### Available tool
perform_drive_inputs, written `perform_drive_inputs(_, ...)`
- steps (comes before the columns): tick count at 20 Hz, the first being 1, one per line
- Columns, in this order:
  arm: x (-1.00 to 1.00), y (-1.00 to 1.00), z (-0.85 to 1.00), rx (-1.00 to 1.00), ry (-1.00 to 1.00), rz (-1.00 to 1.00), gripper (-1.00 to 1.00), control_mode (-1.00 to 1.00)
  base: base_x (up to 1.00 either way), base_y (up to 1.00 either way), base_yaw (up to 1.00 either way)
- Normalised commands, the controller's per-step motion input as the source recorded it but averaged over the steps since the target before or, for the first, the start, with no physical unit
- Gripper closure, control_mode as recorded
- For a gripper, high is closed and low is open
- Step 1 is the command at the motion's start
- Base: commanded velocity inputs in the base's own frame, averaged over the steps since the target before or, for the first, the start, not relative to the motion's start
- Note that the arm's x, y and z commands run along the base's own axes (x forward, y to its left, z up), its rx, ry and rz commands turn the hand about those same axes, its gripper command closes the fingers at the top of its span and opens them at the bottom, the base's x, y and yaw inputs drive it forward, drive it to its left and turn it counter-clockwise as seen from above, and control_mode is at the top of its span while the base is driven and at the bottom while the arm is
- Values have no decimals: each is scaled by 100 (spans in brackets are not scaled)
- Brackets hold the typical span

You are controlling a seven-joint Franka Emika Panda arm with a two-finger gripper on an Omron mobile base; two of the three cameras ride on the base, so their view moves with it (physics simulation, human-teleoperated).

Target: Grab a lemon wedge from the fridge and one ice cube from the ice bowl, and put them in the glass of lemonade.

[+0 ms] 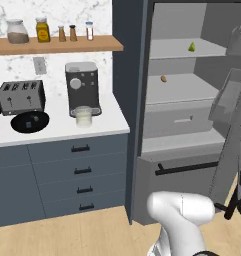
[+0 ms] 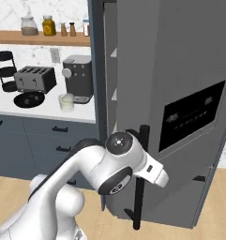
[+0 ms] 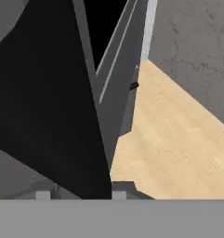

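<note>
Hand (image 3: pixel 78 194) grip unreadable beside the fridge (image 1: pixel 182 125) door's (image 2: pixel 180 93) edge, wood floor (image 3: pixel 178 148) open alongside.

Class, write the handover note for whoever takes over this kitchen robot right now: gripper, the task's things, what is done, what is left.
Gripper: low by the open fridge door; jaw state cannot be told.
Fridge: open. Lemon wedge on its top shelf, untouched.
Ice bowl on the counter before the toaster; no ice cube can be made out.
Glass of lemonade before the coffee machine.
Done: door opened.
Left: fetch wedge, then one cube, and drop both in the glass.
</note>
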Motion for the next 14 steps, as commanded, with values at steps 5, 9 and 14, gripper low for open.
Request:
perform_drive_inputs(5,-91,4,39,3,4,1,100,-100,0,0,0)
perform_drive_inputs(9,-42,94,62,-7,0,7,100,-100,0,0,0)
perform_drive_inputs(14,13,100,64,-17,0,9,100,-100,0,0,0)
